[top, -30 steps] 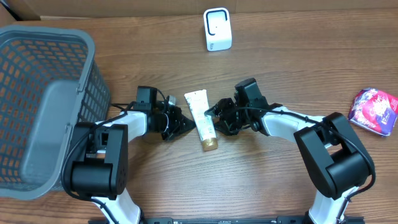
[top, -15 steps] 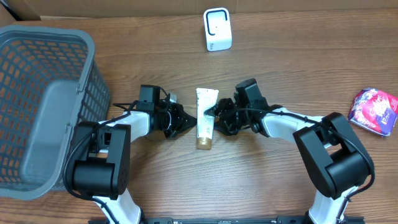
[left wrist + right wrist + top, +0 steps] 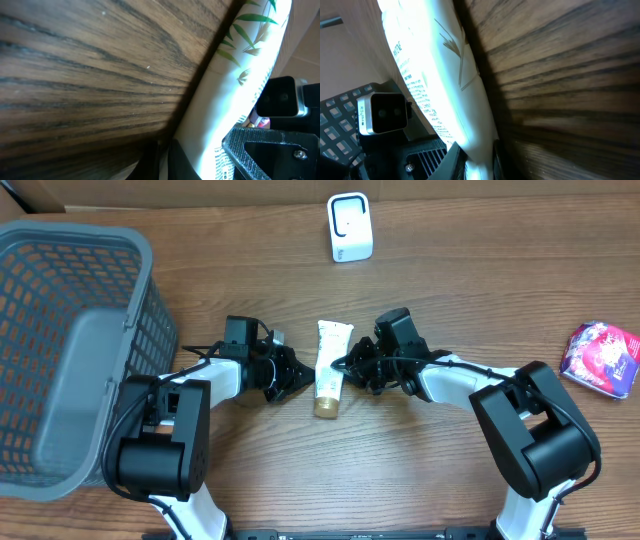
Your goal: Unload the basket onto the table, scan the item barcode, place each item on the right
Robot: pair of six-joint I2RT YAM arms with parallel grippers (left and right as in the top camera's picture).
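**Fig. 1. Both grippers at the tube, mid-table**

The tube [image 3: 329, 360] lies flat on the wooden table [image 3: 450, 290], about midway between my two arms. It is white, printed with green leaves and small text. Its crimped end points toward the scanner [image 3: 350, 227] and its gold cap [image 3: 324, 408] points toward my base.

(a) Left gripper [image 3: 298, 376]: the fingers are pressed together and hold nothing. The tip sits at the tube's left edge. In the left wrist view the tube [image 3: 235, 100] runs just beside the tip, though I cannot tell whether the two touch.

(b) Right gripper [image 3: 345, 366]: it meets the tube from the right, near mid-length. In the right wrist view the tube [image 3: 435, 85] runs down between my dark fingers [image 3: 451, 156], which pinch it from both sides.

(c) Surroundings: the white scanner stands upright at the far edge, well apart from the tube. A grey mesh basket [image 3: 150, 290] occupies the left side of the table. A purple packet [image 3: 603, 357] lies at the far right.
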